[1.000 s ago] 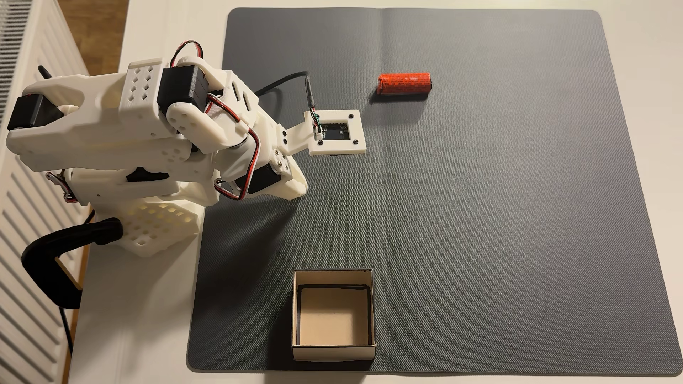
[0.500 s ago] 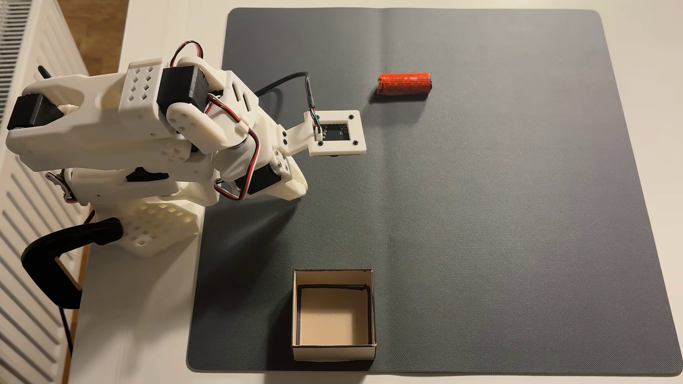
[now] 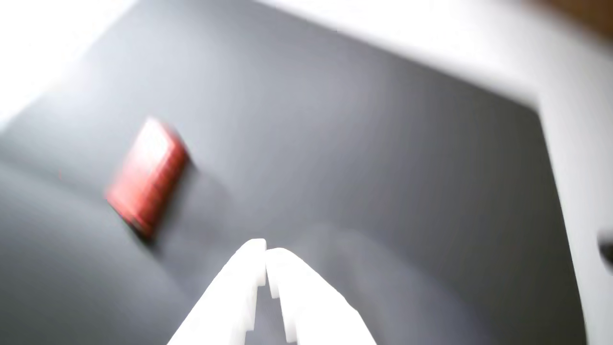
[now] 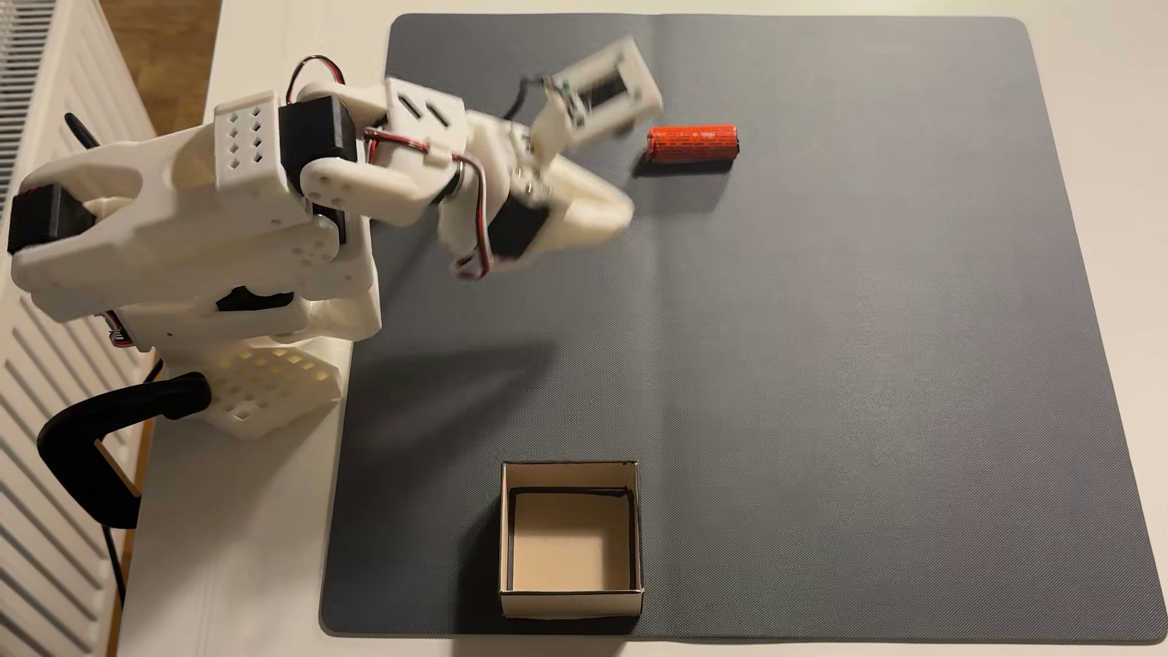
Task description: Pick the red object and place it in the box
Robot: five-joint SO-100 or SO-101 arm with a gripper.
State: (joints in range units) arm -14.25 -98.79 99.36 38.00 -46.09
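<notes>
The red object [image 4: 692, 143] is a small orange-red cylinder lying on its side on the grey mat [image 4: 821, 347], toward the far middle. In the wrist view the red object [image 3: 147, 176] is blurred, up and left of my fingertips. The white gripper [image 4: 622, 211] hovers motion-blurred just left of and slightly nearer than the cylinder, apart from it. In the wrist view the gripper [image 3: 266, 254] has its two white fingers pressed together with nothing between them. The box [image 4: 569, 603], open-topped cardboard, stands empty at the mat's near edge.
The arm's white base [image 4: 265, 385] is clamped at the table's left edge by a black clamp [image 4: 95, 442]. A white radiator [image 4: 38, 379] runs along the far left. The wrist camera mount [image 4: 600, 88] sticks out above the gripper.
The arm has swung from its folded pose out and toward the far side of the mat, bringing the gripper close to the red object. The object and box have not moved.
</notes>
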